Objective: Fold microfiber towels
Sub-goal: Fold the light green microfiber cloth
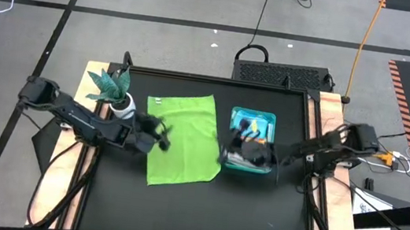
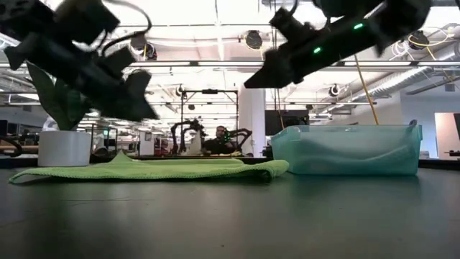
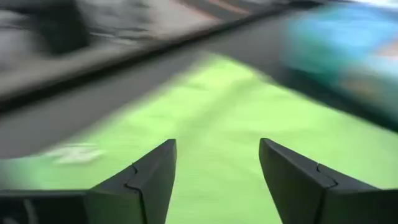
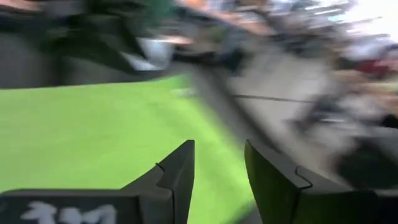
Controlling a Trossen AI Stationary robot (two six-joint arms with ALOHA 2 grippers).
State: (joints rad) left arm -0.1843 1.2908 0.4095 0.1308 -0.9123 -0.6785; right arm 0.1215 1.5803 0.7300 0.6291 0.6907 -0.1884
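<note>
dark left gripper (image 1: 161,135) over green towel (image 1: 185,148)

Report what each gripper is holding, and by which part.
Nothing is held. The left gripper and the right gripper both stand open and empty above the lime green towel, which lies flat on the table.

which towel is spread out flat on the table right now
The lime green towel, lying open on the table between the plant and the tray. The other towels are bunched inside the tray.
</note>
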